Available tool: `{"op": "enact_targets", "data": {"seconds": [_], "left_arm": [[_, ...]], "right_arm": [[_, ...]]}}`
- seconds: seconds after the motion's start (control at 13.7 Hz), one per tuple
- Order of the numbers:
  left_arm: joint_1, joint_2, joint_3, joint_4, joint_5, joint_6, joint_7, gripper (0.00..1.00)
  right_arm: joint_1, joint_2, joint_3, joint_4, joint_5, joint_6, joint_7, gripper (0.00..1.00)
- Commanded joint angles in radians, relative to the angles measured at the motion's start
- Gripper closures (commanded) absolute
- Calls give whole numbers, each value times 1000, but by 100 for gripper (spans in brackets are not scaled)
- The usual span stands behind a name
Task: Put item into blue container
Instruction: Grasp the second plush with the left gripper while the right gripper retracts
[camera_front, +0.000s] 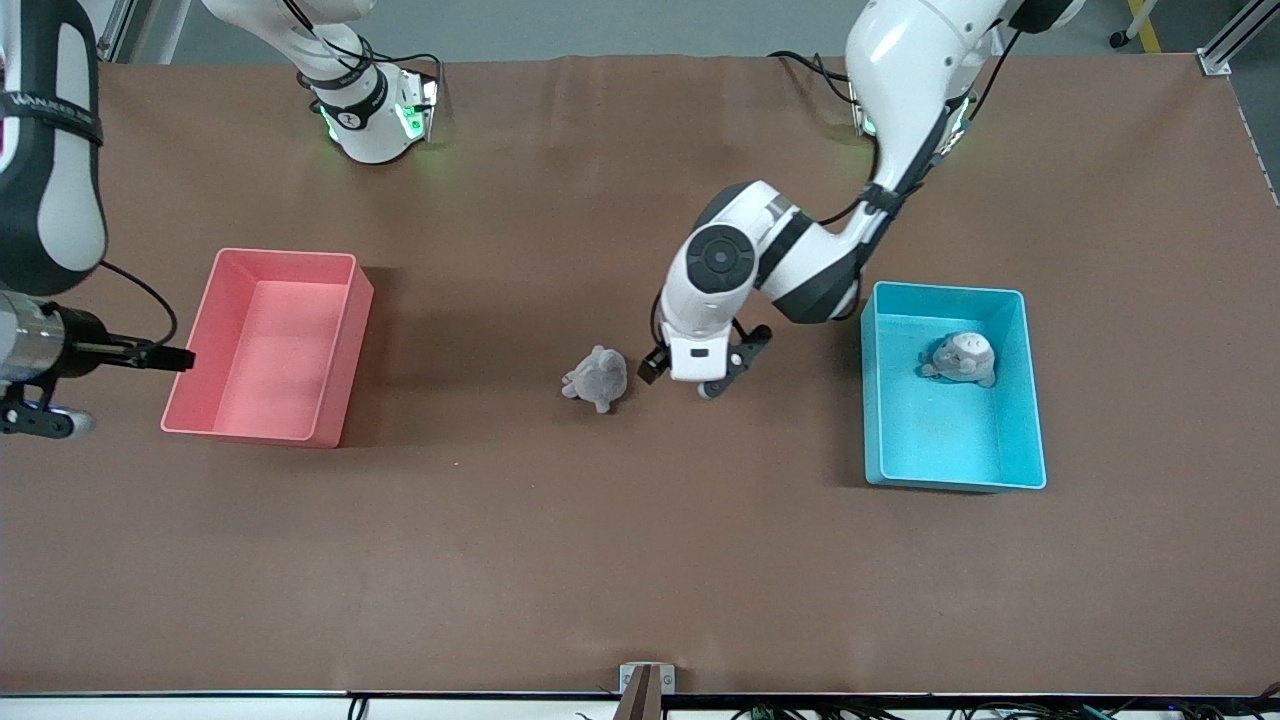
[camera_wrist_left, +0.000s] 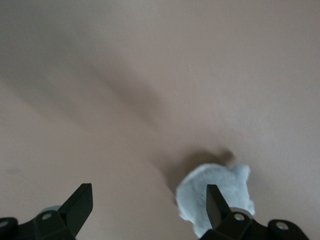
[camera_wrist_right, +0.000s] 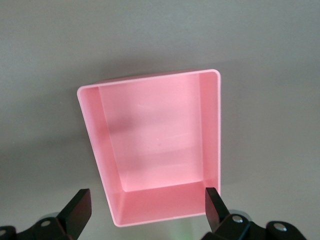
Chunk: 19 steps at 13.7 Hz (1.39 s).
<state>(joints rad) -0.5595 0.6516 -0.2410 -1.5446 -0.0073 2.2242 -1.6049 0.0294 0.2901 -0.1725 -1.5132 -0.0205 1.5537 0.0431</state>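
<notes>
The blue container (camera_front: 1030, 400) stands toward the left arm's end of the table, with a grey plush toy (camera_front: 960, 358) lying inside it. A second grey plush toy (camera_front: 597, 378) (camera_wrist_left: 197, 190) lies on the brown table between the two bins. My left gripper (camera_front: 693, 382) (camera_wrist_left: 148, 202) hangs open well above the table, beside this toy on the blue container's side. The toy sits below one fingertip (camera_wrist_left: 214, 202), not between the jaws. My right gripper (camera_wrist_right: 147, 205) moves open and empty, high over the pink bin.
An empty pink bin (camera_front: 345, 350) (camera_wrist_right: 155, 140) stands toward the right arm's end of the table. The right arm's forearm (camera_front: 50, 150) fills that edge of the front view. Bare brown table (camera_front: 640, 560) lies nearer the front camera.
</notes>
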Motion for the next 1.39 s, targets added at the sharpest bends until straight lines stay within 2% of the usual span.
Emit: {"op": "enact_targets", "data": {"seconds": [0.0, 0.29, 0.44, 0.66, 0.88, 1.09, 1.31], "left_arm": [[-29, 42, 9, 32, 9, 101, -128, 0], [-82, 106, 14, 70, 10, 234, -260, 0], [-86, 147, 14, 73, 10, 355, -314, 0], [-114, 201, 16, 104, 13, 403, -325, 1], [-115, 230, 17, 106, 20, 423, -319, 12], [-125, 244, 32, 104, 23, 423, -313, 47], [-115, 243, 32, 104, 21, 422, -314, 87]], "right_arm": [[-3, -34, 22, 33, -33, -58, -5, 0], [-9, -20, 24, 123, -35, -107, -3, 0], [-13, -20, 22, 145, -35, -103, -3, 0], [-34, -19, 24, 148, -32, -103, -14, 0], [-77, -20, 25, 153, -1, -107, -80, 0], [-69, -22, 33, 153, 17, -109, -72, 0], [-42, -31, 33, 153, 19, -159, -75, 0]]}}
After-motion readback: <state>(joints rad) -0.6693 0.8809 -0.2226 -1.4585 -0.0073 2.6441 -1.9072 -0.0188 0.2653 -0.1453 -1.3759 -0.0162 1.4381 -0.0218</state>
